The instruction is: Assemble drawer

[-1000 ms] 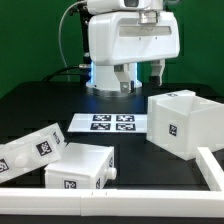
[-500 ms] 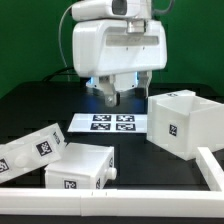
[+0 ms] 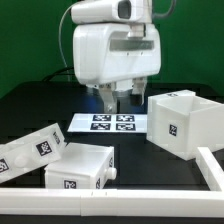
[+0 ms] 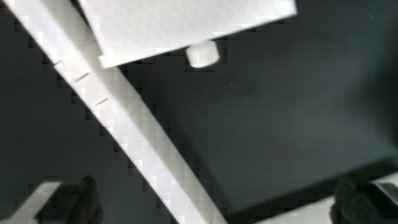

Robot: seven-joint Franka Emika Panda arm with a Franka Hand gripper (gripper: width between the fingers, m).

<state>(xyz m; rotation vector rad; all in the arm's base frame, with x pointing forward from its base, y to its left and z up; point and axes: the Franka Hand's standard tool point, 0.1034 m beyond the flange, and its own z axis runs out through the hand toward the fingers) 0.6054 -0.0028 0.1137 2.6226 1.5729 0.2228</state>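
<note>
The drawer's large hollow casing [image 3: 184,122] stands on the black table at the exterior view's right, open side up. Two box trays lie at the left: one tilted [image 3: 34,150], one nearer the front [image 3: 82,168]. In the wrist view a tray [image 4: 187,25] with its small knob [image 4: 205,52] lies beside the rail. My gripper [image 3: 122,97] hangs above the table in front of the marker board [image 3: 110,123], apart from every part. In the wrist view the gripper [image 4: 221,205] is open and empty, with a dark finger at each lower corner.
A long white border rail [image 3: 110,196] runs along the table's front and turns up the right side [image 3: 212,165]. It crosses the wrist view diagonally [image 4: 125,120]. The robot's white hand body [image 3: 115,50] fills the upper middle.
The arm has shifted toward the exterior view's left and dropped a little, bringing the fingers closer to the marker board. The parts have not moved.
</note>
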